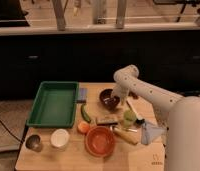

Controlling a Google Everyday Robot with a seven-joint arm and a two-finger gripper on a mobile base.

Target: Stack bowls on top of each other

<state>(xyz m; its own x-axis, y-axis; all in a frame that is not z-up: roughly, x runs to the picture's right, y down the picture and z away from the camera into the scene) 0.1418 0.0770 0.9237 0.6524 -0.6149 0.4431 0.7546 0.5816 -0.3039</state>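
A small dark purple bowl [108,99] sits on the wooden table [73,157] right of the middle, toward the back. A wider bright orange bowl [100,140] sits nearer the front, in front of it. My white arm reaches in from the right and bends down to the purple bowl. The gripper [116,97] is at the purple bowl's right rim, low over it.
A green rectangular tray [53,103] lies at the left. A grey metal cup [33,142] and a white cup [59,138] stand at the front left. A green vegetable [85,113], an orange fruit [83,127], a light green cup [129,118] and other small items crowd the middle and right.
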